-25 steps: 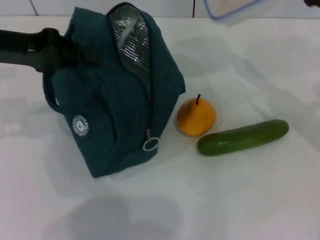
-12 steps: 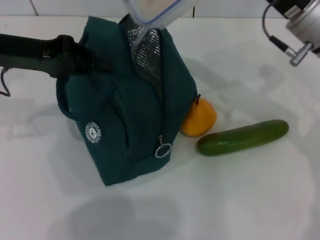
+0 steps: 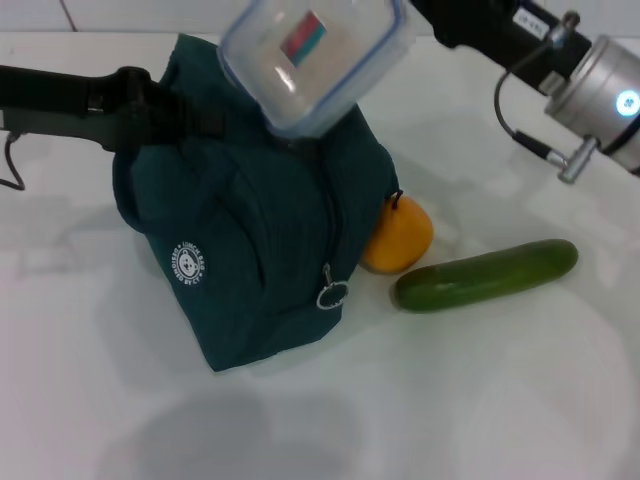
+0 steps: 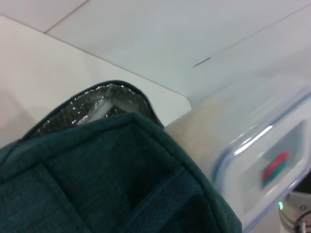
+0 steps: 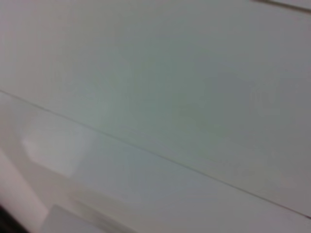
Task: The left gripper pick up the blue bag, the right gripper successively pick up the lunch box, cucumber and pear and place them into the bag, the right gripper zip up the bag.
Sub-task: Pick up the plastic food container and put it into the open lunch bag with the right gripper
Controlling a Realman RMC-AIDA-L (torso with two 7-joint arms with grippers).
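My right gripper's (image 3: 415, 12) fingers meet the far right edge of the lunch box (image 3: 312, 58), though I can't tell their spread; the contact sits at the top border of the head view. The box hangs tilted, its red-and-teal label facing the camera, directly over the top of the blue bag (image 3: 250, 250). In my left wrist view its blue-rimmed lid lies just beside the bag's foil-lined mouth. My left gripper (image 3: 205, 120) reaches in from the left and is clamped on the bag's far upper part, holding it upright on the white table (image 3: 500, 400). The pear (image 3: 400, 235) touches the bag's right side, and the cucumber (image 3: 487, 274) lies just right of the pear.
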